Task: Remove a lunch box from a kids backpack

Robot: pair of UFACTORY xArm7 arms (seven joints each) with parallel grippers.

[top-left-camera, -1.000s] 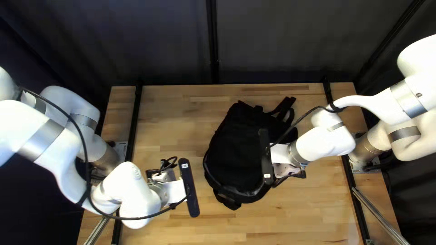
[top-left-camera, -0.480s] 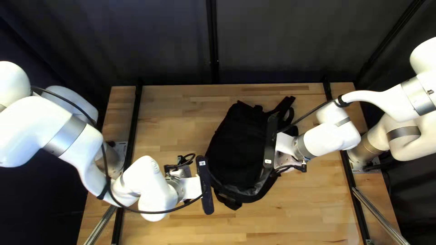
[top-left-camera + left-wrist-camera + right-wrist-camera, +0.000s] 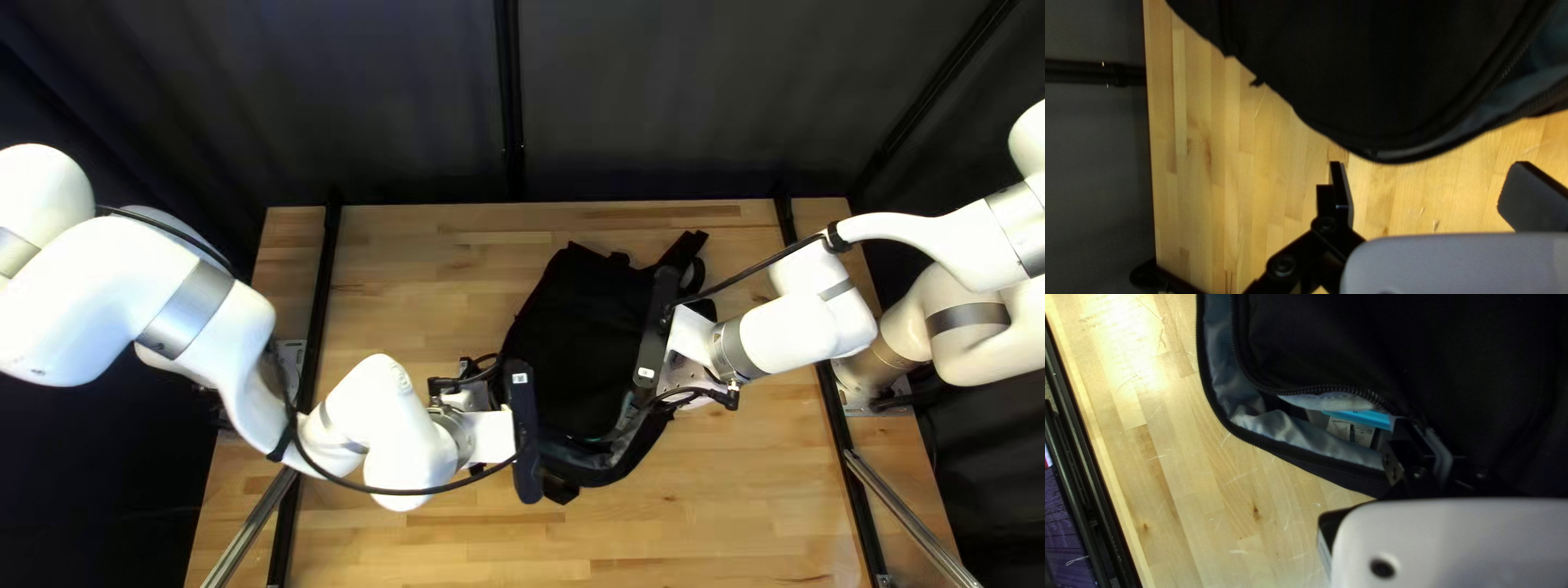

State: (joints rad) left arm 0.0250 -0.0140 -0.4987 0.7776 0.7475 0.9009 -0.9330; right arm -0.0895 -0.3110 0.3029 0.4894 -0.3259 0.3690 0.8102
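Looking down on the bag [image 3: 577, 338] now, flat on the table [image 3: 414, 272] and unzipped along an edge! Peering inside, beside the right gripper [image 3: 651, 338], and spotting blue: probably the lunch box [image 3: 1366, 420], still partly under the cloth. Catching a white label [image 3: 1351, 432] right next to it, printed in small dark marks, too small to read. Seeing little pale tags [image 3: 519, 378] on both grippers, too. Over to the left gripper [image 3: 525, 441]: spread wide, near the bag's edge. Back to the right one: pinching the bag's edge.
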